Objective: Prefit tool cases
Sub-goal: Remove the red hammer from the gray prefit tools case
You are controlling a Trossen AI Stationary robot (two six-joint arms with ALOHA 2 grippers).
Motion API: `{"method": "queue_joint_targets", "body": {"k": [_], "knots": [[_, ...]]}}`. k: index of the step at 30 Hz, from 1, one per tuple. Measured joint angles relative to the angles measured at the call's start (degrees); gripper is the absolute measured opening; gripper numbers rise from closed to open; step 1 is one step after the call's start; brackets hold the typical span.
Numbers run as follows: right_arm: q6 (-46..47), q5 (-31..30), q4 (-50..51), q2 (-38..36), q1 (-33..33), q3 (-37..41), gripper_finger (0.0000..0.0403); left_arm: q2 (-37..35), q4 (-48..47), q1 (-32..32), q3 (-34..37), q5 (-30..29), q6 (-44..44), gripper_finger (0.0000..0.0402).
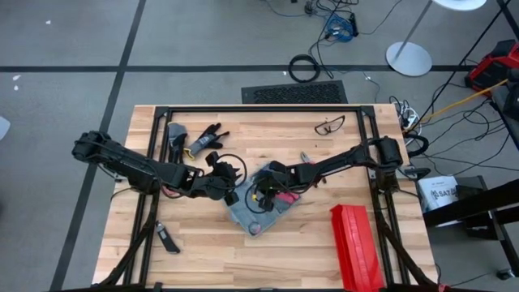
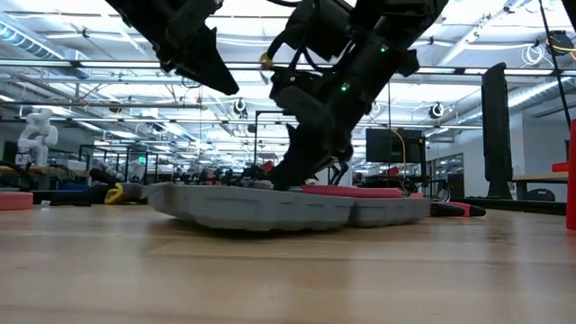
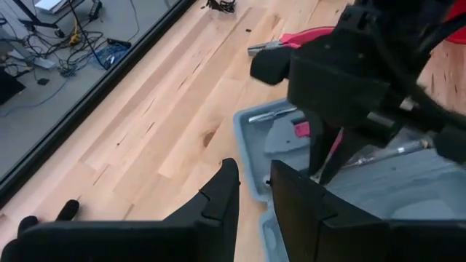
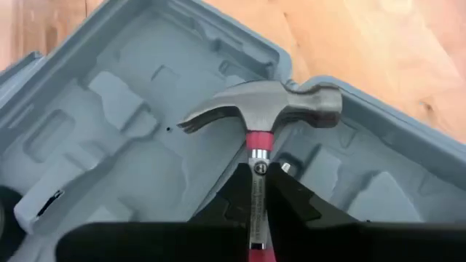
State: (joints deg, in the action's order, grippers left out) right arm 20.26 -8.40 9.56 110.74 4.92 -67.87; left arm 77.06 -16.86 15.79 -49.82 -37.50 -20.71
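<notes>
The blue-grey tool case [image 1: 261, 216] lies open on the table's middle, its grey moulded slots [image 4: 109, 131] facing up. My right gripper [image 4: 255, 195] reaches in from the table's right and is shut on a steel claw hammer [image 4: 269, 105] low over the case. My left gripper [image 3: 253, 200] hovers at the case's left corner [image 3: 251, 149], open and raised above it, as the low view shows [image 2: 211, 72]. A silver tool [image 3: 271, 113] lies in one slot. My right gripper pinches the hammer's metal shaft [image 4: 256, 161] between its two fingers, just below the head and its red collar. The shaft runs back between the fingers, and the head points away from the wrist over the moulded tray. Whether the head rests on the tray cannot be told.
A long red ribbed box [image 1: 357, 242] stands at the table's near right. Safety glasses [image 1: 328, 126] lie toward the far edge, black gloves and tools [image 1: 201, 139] at the far left, a small dark tool [image 1: 167, 239] at the near left. Red-handled pliers [image 3: 280, 46] lie beyond the case.
</notes>
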Motion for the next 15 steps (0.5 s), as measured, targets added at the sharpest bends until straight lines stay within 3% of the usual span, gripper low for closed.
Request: {"method": "queue_joint_targets", "body": {"k": [10, 15], "knots": [[-4.58, -0.27, 1.10, -6.17, 0.30, -0.12, 0.0001, 0.02, 0.02, 0.00, 0.00, -0.34, 0.00, 0.0086], [-9.54, 0.40, 3.24, -4.29, 1.13, -0.12, 0.0035, 0.02, 0.03, 0.00, 0.00, -0.41, 0.02, 0.0086]]}}
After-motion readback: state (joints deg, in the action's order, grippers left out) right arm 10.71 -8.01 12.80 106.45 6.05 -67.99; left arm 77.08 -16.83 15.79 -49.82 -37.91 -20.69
